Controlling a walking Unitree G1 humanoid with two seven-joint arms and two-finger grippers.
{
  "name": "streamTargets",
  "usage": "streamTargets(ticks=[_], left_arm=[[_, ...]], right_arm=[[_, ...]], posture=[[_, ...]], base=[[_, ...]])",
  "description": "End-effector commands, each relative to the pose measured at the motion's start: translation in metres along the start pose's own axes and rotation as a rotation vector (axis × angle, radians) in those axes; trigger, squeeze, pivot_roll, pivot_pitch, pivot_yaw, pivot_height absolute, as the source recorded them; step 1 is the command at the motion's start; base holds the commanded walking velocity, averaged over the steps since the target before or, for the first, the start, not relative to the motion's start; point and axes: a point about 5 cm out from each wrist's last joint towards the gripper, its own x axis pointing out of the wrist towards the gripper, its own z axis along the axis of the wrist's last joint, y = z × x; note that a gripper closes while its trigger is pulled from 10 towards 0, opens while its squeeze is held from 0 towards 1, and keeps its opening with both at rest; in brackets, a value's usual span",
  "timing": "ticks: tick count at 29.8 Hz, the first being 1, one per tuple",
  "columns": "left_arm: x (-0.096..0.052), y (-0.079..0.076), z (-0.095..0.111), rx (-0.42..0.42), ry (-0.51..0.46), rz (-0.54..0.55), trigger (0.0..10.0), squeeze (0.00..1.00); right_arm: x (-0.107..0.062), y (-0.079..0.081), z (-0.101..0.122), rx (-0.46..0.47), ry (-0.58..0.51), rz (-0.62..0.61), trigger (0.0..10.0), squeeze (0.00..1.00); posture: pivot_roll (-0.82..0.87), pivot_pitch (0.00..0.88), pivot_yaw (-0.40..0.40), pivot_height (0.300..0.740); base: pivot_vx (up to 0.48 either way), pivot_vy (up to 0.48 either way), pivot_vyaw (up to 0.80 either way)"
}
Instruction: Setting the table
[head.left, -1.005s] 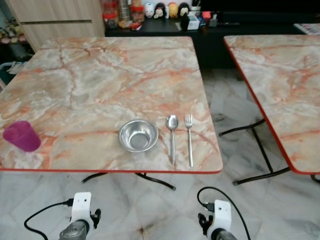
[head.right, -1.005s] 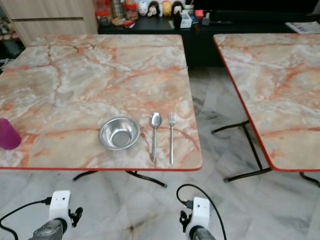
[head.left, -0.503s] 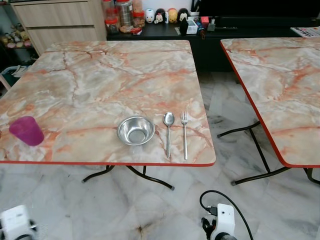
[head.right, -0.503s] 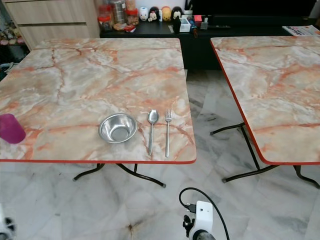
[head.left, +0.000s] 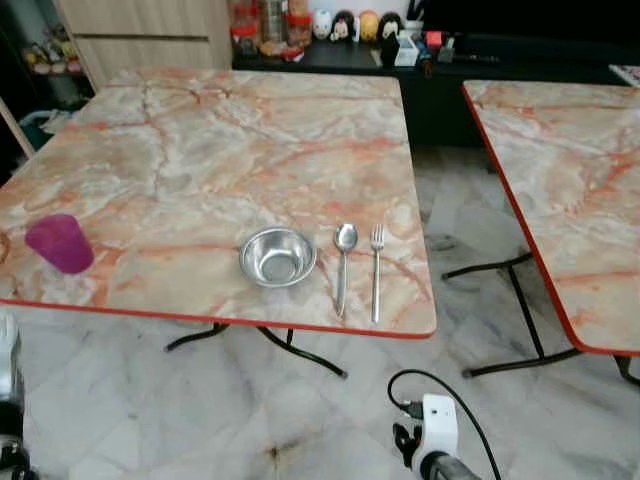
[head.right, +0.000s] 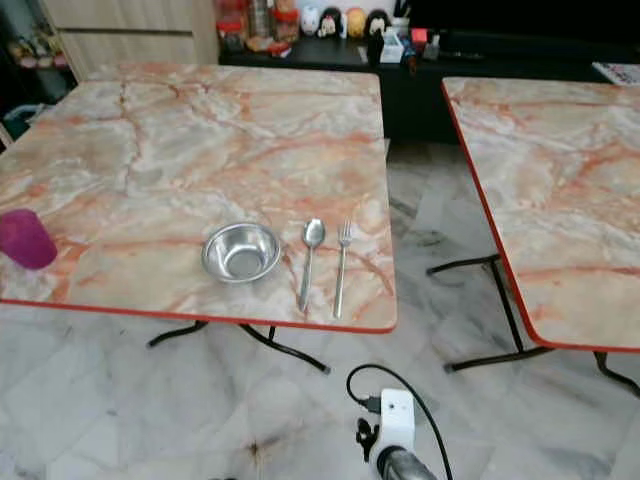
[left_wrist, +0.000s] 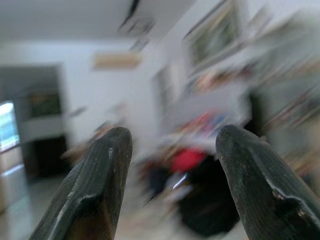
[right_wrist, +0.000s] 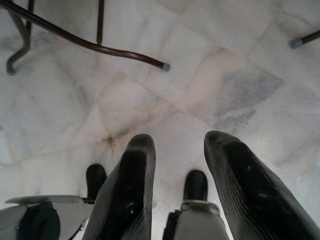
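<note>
Right gripper (right_wrist: 175, 185) hangs low in front of the worktop, pointed down at the marble floor (right_wrist: 225, 65); fingers (right_wrist: 127, 195) parted a moderate gap, nothing held. Robot's own feet sit just past the fingertips, and a black table leg (right_wrist: 90, 44) lies further out on the floor. Right wrist housing (head.left: 436, 428) with its black cable shows at the bottom of the eye view, below the worktop's near red edge.

Left gripper (left_wrist: 172, 165) raised, pointed out into the room, fingers (left_wrist: 97, 195) spread wide, empty; background there is blurred, cannot make out objects.

Up and ahead of the right gripper on the marble worktop (head.left: 230, 140): fork (head.left: 377, 270) nearest, spoon (head.left: 343, 262) just beside it to the left, both parallel with handles toward the near edge. Steel bowl (head.left: 278, 257) just left of the spoon, upright, empty, not touching it. Purple cup (head.left: 59, 243) well apart at the far left near the edge, upright. Second marble worktop (head.left: 570, 190) to the right across a gap of floor. Black sideboard (head.left: 440, 50) with jars and small figurines beyond the far end.
</note>
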Motion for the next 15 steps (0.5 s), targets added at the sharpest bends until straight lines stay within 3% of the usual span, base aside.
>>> streamTargets(ticks=[1, 2, 4, 5, 6, 7, 9, 11, 13, 15], left_arm=[[0.001, -0.012, 0.009, -0.016, -0.032, -0.081, 10.0, 0.00], [-0.001, -0.043, 0.026, -0.127, -0.031, -0.241, 10.0, 0.00], [-0.011, -0.075, 0.046, -0.260, -0.014, -0.428, 10.0, 0.00], [-0.024, -0.098, 0.058, -0.377, 0.041, -0.572, 10.0, 0.00], [-0.032, -0.110, 0.066, -0.441, 0.069, -0.634, 10.0, 0.00], [-0.032, -0.110, 0.066, -0.441, 0.069, -0.634, 10.0, 0.00], [-0.050, -0.127, 0.079, -0.603, 0.156, -0.740, 10.0, 0.00], [-0.056, -0.132, 0.082, -0.628, 0.169, -0.770, 10.0, 0.00], [-0.072, -0.142, 0.083, -0.707, 0.246, -0.846, 10.0, 0.00], [-0.083, -0.145, 0.070, -0.720, 0.356, -0.893, 10.0, 0.00]], right_arm=[[-0.002, -0.005, -0.005, 0.008, 0.016, -0.017, 10.0, 0.00], [-0.002, -0.007, -0.006, 0.010, 0.019, -0.023, 10.0, 0.00], [-0.003, -0.008, -0.008, 0.015, 0.021, -0.027, 10.0, 0.00], [-0.003, -0.009, -0.009, 0.022, 0.022, -0.033, 10.0, 0.00], [-0.004, -0.010, -0.010, 0.021, 0.026, -0.035, 10.0, 0.00], [-0.004, -0.010, -0.010, 0.021, 0.026, -0.035, 10.0, 0.00], [-0.004, -0.010, -0.012, 0.016, 0.030, -0.035, 10.0, 0.00], [-0.004, -0.010, -0.012, 0.020, 0.028, -0.037, 10.0, 0.00], [-0.004, -0.010, -0.012, 0.028, 0.025, -0.040, 10.0, 0.00], [-0.004, -0.011, -0.012, 0.030, 0.025, -0.042, 10.0, 0.00]], posture=[[0.11, 0.114, 0.001, 0.740], [0.10, 0.117, 0.000, 0.740], [0.09, 0.123, -0.001, 0.740], [0.09, 0.125, -0.002, 0.740], [0.09, 0.127, -0.001, 0.740], [0.09, 0.127, -0.001, 0.740], [0.08, 0.132, 0.002, 0.740], [0.08, 0.132, 0.002, 0.740], [0.08, 0.133, 0.004, 0.740], [0.08, 0.131, 0.004, 0.740]], base=[[0.000, 0.000, 0.00], [0.000, 0.000, 0.00], [0.000, 0.000, 0.00], [0.000, 0.000, 0.00], [0.000, 0.000, 0.00], [0.000, 0.000, 0.00], [0.000, 0.000, 0.00], [0.000, 0.000, 0.00], [0.000, 0.000, 0.00], [0.000, 0.000, 0.00]])
